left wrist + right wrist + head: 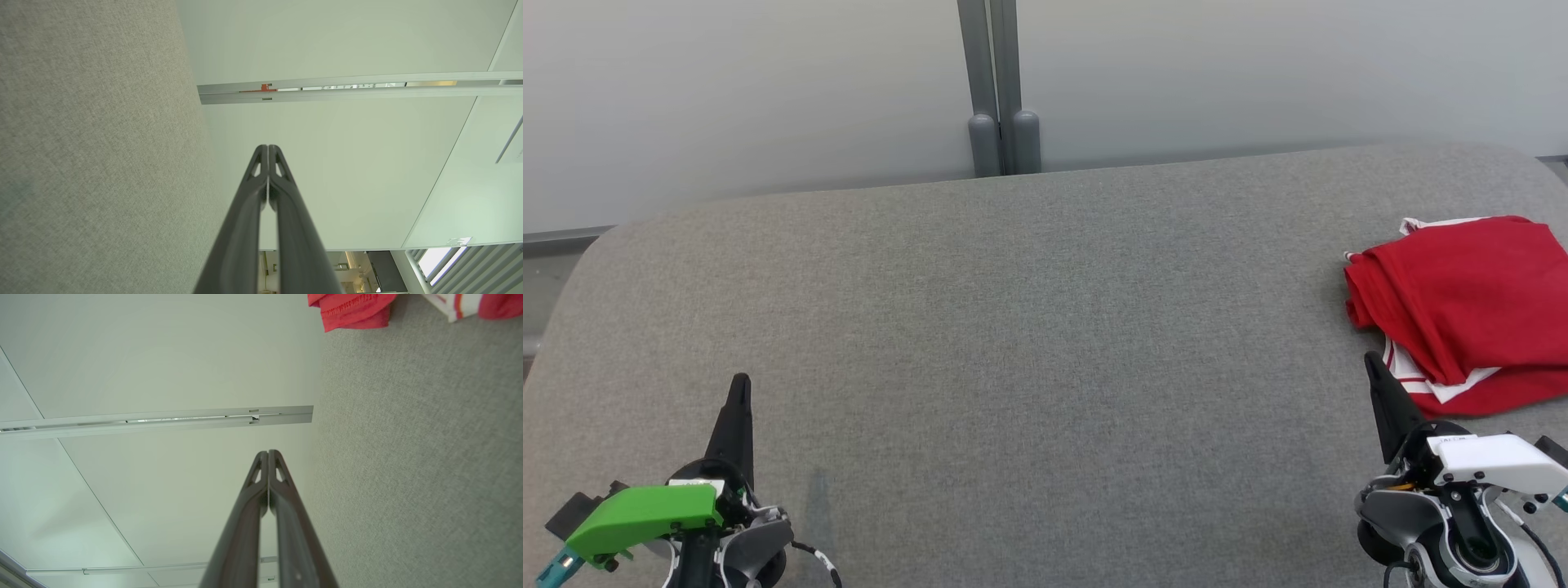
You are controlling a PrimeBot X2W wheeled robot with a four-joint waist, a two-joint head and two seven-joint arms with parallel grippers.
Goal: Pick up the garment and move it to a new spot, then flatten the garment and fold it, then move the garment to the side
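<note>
The red garment (1462, 302) lies loosely folded at the right side of the grey table (1013, 327), just beside the right pincer (1372, 359), which like the left pincer (739, 385) is pressed together and empty, so I think the job is done, or else the right one must open and grab it.

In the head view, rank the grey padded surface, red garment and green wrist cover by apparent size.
1. grey padded surface
2. red garment, cut off by the frame
3. green wrist cover, nearer the camera
</note>
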